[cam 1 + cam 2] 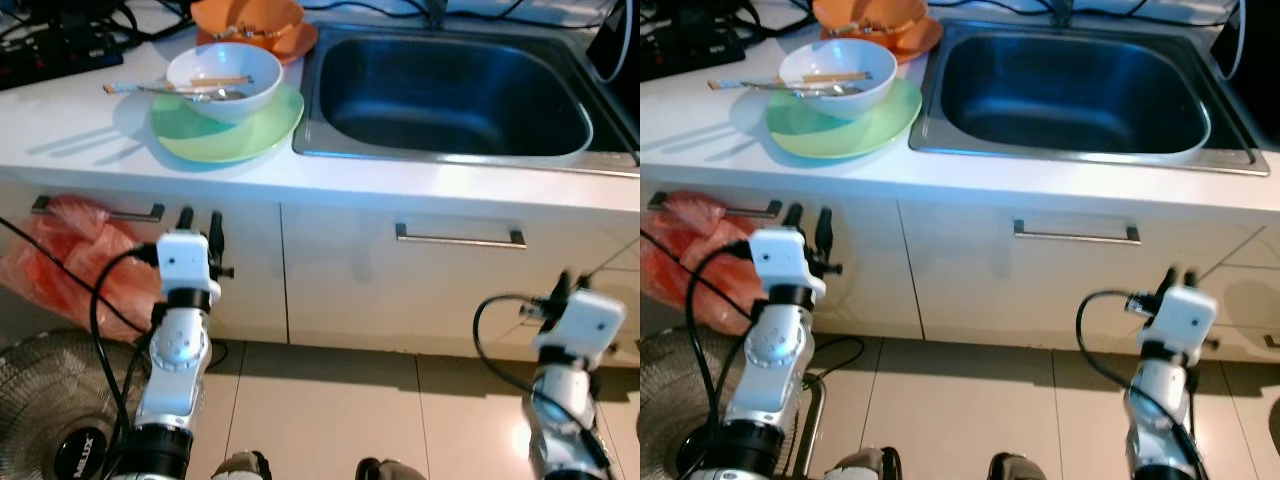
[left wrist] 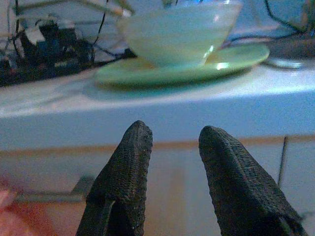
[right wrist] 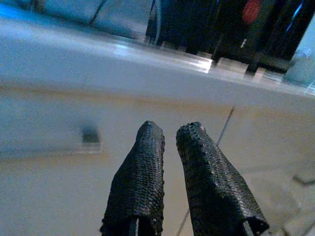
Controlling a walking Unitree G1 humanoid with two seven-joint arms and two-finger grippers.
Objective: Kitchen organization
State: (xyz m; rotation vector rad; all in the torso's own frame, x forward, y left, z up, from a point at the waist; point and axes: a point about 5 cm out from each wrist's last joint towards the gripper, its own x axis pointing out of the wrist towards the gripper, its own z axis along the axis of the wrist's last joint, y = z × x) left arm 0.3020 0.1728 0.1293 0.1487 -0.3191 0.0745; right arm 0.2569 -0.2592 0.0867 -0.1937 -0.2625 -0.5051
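both eye views look forward and down from the head onto the worktop (image 1: 100, 130), sharing the sink (image 1: 450, 90) and cupboard fronts below. the left wrist view looks up close along its tool (image 2: 170, 162) at the worktop edge; the right wrist view faces the cupboards.

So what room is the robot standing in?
Most likely a home kitchen. There's a steel sink set in a white counter, dirty dishes like a white bowl on a green plate, and cupboard doors underneath.
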